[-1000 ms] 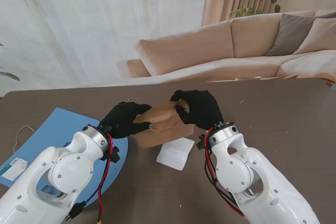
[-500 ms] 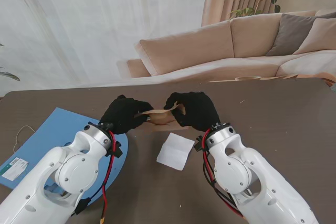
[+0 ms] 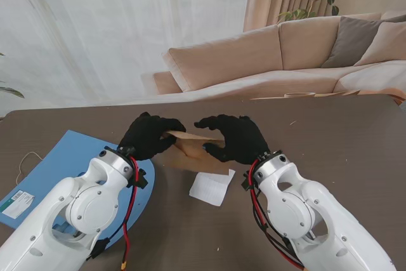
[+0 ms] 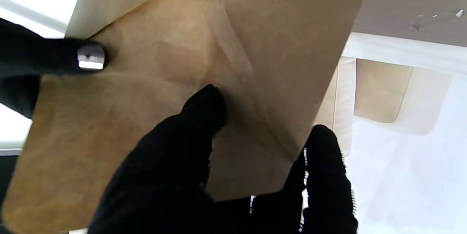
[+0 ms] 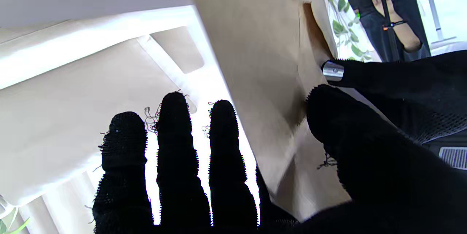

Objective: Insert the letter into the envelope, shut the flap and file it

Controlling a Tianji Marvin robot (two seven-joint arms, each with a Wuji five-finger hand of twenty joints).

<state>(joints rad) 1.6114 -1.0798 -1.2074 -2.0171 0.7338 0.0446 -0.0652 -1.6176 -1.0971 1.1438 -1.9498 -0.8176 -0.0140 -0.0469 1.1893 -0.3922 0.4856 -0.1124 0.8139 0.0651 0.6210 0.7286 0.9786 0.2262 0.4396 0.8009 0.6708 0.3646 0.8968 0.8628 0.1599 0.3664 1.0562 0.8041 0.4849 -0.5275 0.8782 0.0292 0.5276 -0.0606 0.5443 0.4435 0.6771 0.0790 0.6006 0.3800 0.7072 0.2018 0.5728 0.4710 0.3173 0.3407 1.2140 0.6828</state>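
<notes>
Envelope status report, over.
Left hand and right hand both gripping the brown envelope, raised off the table. Letter on the table, not inserted. Nothing in the way.

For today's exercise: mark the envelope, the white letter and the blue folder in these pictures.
envelope point(image 3: 193, 149): stand view, brown face between the two hands.
letter point(image 3: 211, 186): stand view, middle of the folded white sheet on the table.
blue folder point(image 3: 63, 153): stand view, bare blue cover.

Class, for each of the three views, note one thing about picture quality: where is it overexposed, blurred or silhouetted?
Stand view: curtain blown out white, table evenly lit and sharp. Left wrist view: envelope close and soft, bright background washed out. Right wrist view: fingers of the right robot hand are backlit black silhouettes, the envelope's edge smeared.
</notes>
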